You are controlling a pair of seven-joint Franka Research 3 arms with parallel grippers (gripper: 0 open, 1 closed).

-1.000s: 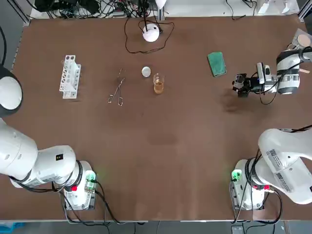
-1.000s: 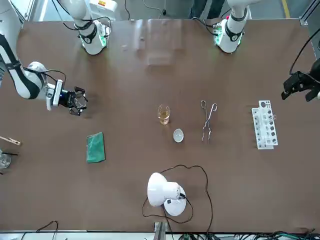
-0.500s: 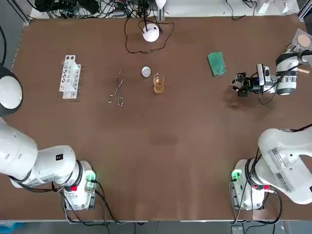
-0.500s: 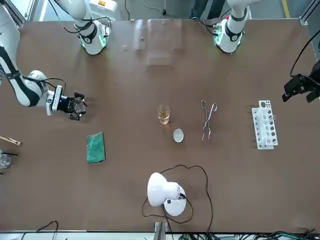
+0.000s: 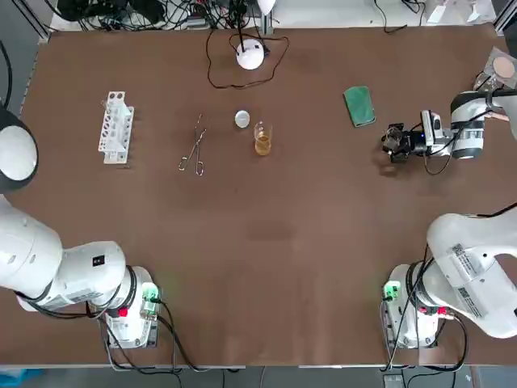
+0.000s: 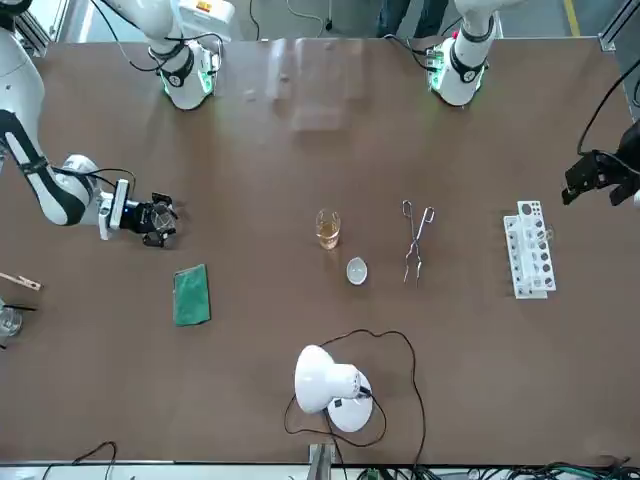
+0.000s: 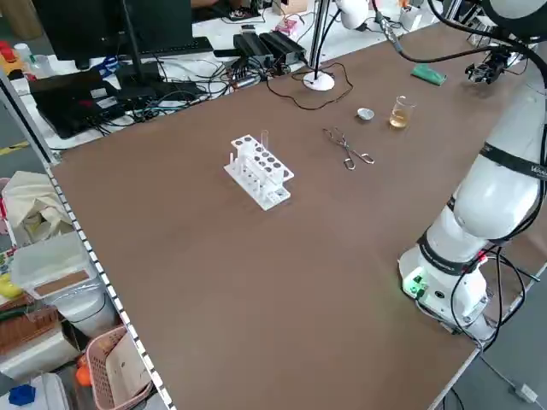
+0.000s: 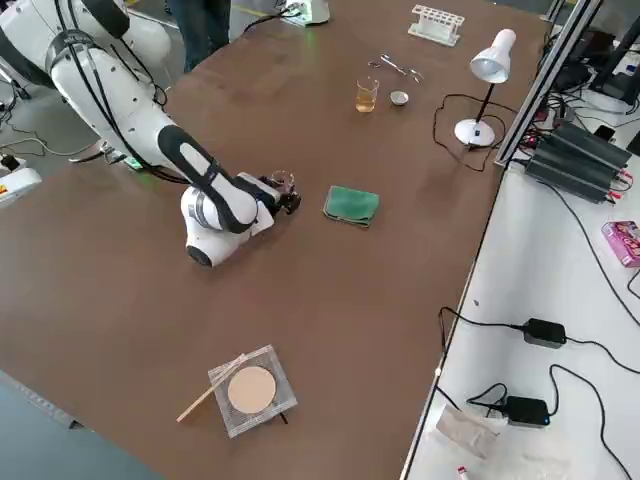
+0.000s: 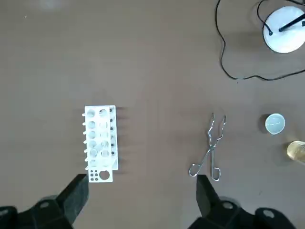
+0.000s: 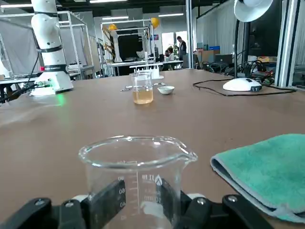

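Beaker [image 10: 137,164], empty, gripped by the right gripper [image 6: 157,222] beside a green cloth [image 5: 359,106]

Overhead, a brown table [image 5: 283,259] with two robot arms based at its near edge. The right arm reaches out to the far right part of the table, its wrist lying level and low. Its two fingers [image 10: 106,205] are closed against the sides of the clear beaker, which stands upright between them, spouted rim on top and nothing inside. Whether its base rests on the table or hangs just above it cannot be told. The green cloth lies just beside it, a little farther from the robot.

Judged from this, the grasp is made and the beaker is in hand, and no liquid has gone into it. It is well apart from the middle of the table, where a glass of amber liquid [image 5: 262,139], a small white dish [image 5: 242,119] and metal tongs [image 5: 194,149] lie.

The left gripper [image 6: 592,178] hangs high over the left side, fingers spread wide with nothing between them, above a white test-tube rack [image 5: 115,127]. A white desk lamp [image 5: 250,53] stands at the far edge.
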